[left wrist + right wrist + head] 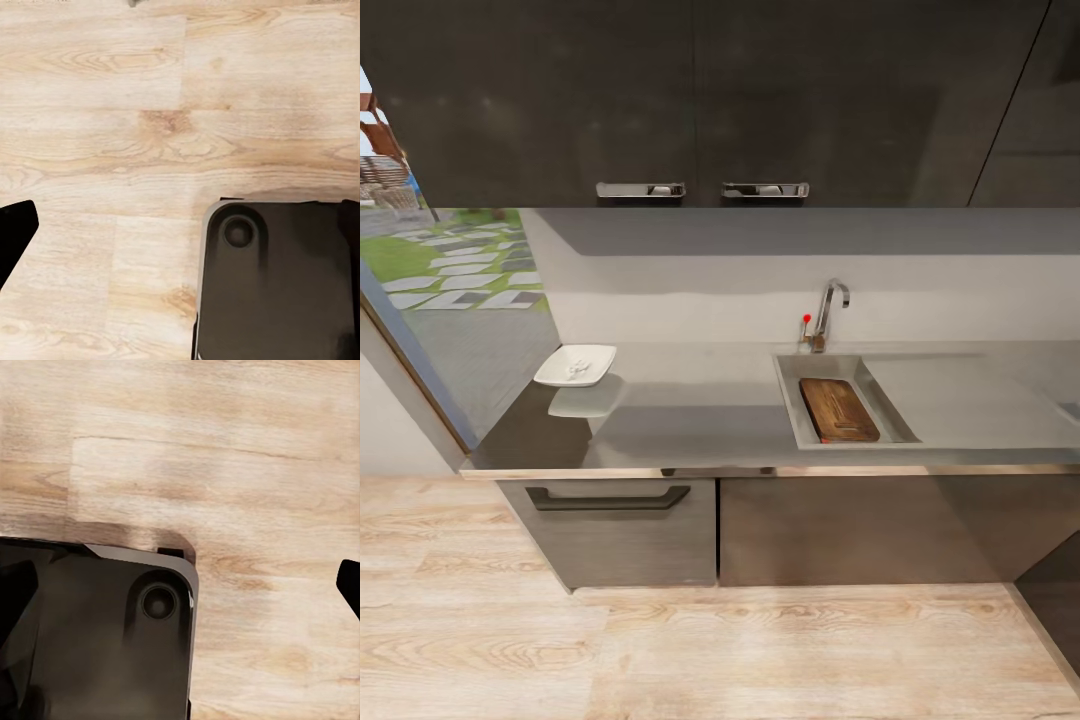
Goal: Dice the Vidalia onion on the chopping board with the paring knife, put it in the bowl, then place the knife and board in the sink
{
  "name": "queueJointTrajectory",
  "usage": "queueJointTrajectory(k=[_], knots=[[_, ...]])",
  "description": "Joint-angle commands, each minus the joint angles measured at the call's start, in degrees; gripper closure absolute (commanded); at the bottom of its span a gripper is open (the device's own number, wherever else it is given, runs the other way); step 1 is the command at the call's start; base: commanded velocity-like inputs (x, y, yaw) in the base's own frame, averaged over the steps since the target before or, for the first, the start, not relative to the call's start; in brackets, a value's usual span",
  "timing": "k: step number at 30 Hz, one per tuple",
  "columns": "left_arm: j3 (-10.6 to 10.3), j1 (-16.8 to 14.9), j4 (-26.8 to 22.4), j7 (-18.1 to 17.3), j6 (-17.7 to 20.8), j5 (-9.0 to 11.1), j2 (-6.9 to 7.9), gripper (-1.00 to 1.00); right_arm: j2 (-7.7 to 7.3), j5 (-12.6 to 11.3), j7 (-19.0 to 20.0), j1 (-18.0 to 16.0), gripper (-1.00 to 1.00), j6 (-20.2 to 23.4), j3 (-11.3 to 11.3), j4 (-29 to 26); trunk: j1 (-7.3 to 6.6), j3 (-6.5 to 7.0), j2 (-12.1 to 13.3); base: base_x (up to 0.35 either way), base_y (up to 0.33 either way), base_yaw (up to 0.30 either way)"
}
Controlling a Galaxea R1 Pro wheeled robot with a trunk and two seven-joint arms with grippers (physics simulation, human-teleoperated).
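Chopping board point(838, 409) lies in the sink point(792, 400); bowl point(575, 365) holds white bits; gripper states unreadable.

Glossy metallic countertop point(700, 420), wooden chopping board point(838, 409)

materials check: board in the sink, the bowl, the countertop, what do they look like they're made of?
Chopping board: looks like wood, brown with visible grain streaks, matte.
Bowl: plain white and smooth, probably glazed ceramic, though plastic can't be ruled out.
Countertop: grey and glossy, likely polished metal; the bowl's reflection shows on it.
Sink: grey metallic walls, looks like stainless steel.
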Motion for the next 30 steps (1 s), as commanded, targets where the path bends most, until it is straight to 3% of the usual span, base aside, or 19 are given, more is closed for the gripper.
queueJointTrajectory(k=[1, 30], knots=[[-0.5, 0.0, -0.1, 0.3, -0.1, 0.5, 0.09, -1.00, -0.02, -0.6, -0.2, 0.0, -1.00, -0.2, 0.5, 0.0, 0.03, -0.10, -0.1, 0.000, 0.000, 0.000], [-0.5, 0.0, -0.2, 0.2, -0.2, 0.5, 0.27, -1.00, -0.02, -0.6, -0.2, 0.0, -1.00, -0.2, 0.5, 0.0, 0.03, -0.10, -0.1, 0.000, 0.000, 0.000]])
